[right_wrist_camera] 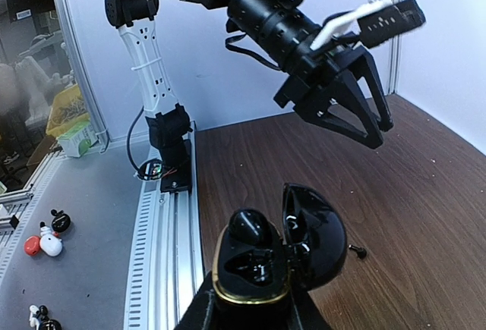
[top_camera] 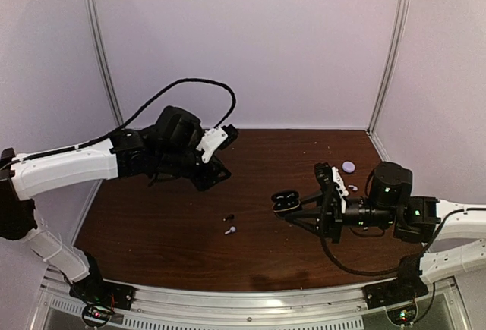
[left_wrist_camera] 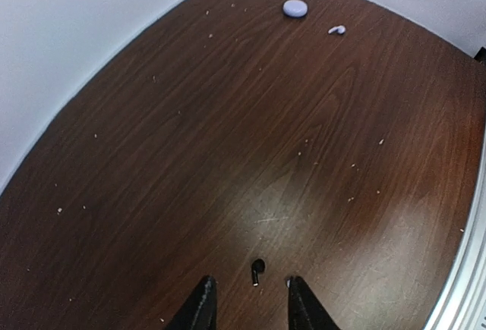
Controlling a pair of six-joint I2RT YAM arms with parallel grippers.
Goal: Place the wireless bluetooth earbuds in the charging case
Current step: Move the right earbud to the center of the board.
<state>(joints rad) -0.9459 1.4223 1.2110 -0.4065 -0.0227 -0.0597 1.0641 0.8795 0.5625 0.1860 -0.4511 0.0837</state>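
Two arms shared a brown wooden table [top_camera: 152, 227]. The left arm [top_camera: 68, 167] reached toward its middle and the right arm [top_camera: 448, 220] lay low at the 4 o'clock side. The right gripper [right_wrist_camera: 252, 309] was clamped on the black charging case [right_wrist_camera: 262, 265], whose lid was thrown back with the sockets facing up. I could not tell whether either socket was filled. The left gripper [left_wrist_camera: 249, 293] hung above the wood, fingers spread, nothing between them.

A lavender disc [left_wrist_camera: 295, 7] sat toward 2 o'clock in the overhead view, with a white earbud [left_wrist_camera: 337, 30] near it. Smallest of all, a black earbud [left_wrist_camera: 257, 271] lay on the bare table, and a second white earbud [top_camera: 230, 231] lay close at its 6 o'clock.

In the left wrist view the black bud sat at 12 o'clock of the finger gap, just ahead of the tips. Its long axis ran roughly 12 to 6, along the fingers and across their closing line. Overhead it lay at about 5 o'clock from the left gripper and 8 o'clock from the case. The left was therefore probably better placed to drop and pinch it.
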